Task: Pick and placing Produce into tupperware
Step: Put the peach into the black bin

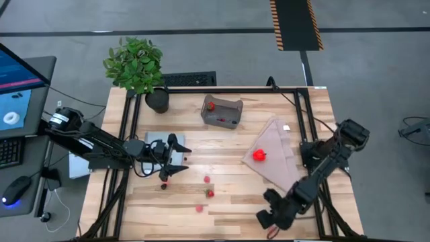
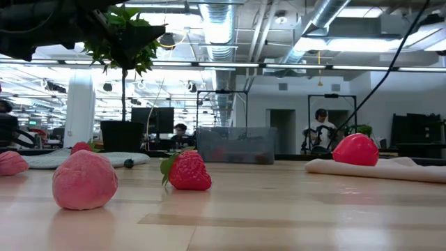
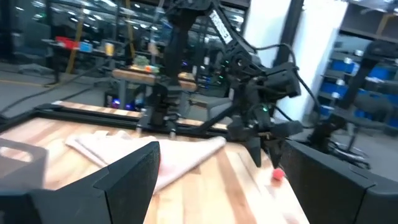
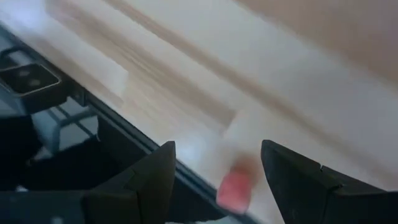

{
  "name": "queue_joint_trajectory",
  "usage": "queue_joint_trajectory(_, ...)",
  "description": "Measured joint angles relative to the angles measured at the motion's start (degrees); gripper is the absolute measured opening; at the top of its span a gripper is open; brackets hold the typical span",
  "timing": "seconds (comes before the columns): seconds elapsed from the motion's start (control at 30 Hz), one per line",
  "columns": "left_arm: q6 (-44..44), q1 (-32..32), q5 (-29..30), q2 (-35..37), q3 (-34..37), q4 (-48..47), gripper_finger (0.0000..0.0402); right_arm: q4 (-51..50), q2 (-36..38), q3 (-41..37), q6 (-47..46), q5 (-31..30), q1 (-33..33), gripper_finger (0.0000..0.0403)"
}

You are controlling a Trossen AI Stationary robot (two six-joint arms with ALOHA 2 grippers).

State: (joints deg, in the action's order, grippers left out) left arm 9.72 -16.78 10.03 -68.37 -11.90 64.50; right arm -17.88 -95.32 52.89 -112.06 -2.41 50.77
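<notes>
1. Tupperware [image 1: 222,112]: translucent grey tub, far centre of the table, long axis running left-right and tilted slightly so its right end sits nearer. One red piece [image 1: 211,105] shows inside at its left end, darker bits along its near wall.
2. Low view: tub [image 2: 235,145] upright behind the berries, reddish blur visible through its wall.
3. Loose produce, near-centre of the table: strawberry [image 1: 210,193] with green leaves, a pink piece [image 1: 207,179] just beyond it, another pink piece [image 1: 199,208] nearer, a dark maroon bit [image 1: 163,187] to the left.
4. Low view: strawberry [image 2: 187,171] lies on its side, leafy cap toward the left; pink berry [image 2: 84,181] left of it.
5. Large bright red round fruit [image 1: 259,155] sits on a beige folded cloth [image 1: 277,158], right of centre, well apart from the tub.
6. Left gripper [image 1: 176,160]: fingers spread, empty, over the near-right edge of a pale blue-grey mat [image 1: 156,142], above the maroon bit.
7. Right gripper [image 1: 267,220]: near-right table edge, fingers apart, holding nothing; a small red piece [image 4: 235,188] lies between them at the table edge.
8. Potted plant [image 1: 137,67] at far left corner.
</notes>
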Motion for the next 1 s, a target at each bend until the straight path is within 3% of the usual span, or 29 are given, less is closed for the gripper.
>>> queue_joint_trajectory(0.27, 0.0, 0.0, -5.5, 0.0, 0.0, -1.2, 0.0322, -3.0, -7.6, 8.4, -14.8, -1.3, 3.2, 0.0260)
queue_joint_trajectory(0.6, 0.9, 0.0, -9.8, 0.0, 0.0, -2.2, 0.0322, -7.4, -17.1, 16.4, -16.7, 5.1, 1.6, 0.0260)
queue_joint_trajectory(1.0, 1.6, 0.0, -11.2, 0.0, 0.0, -4.2, 0.0322, -25.6, -16.8, 22.5, -17.7, 7.1, 1.6, 0.0260)
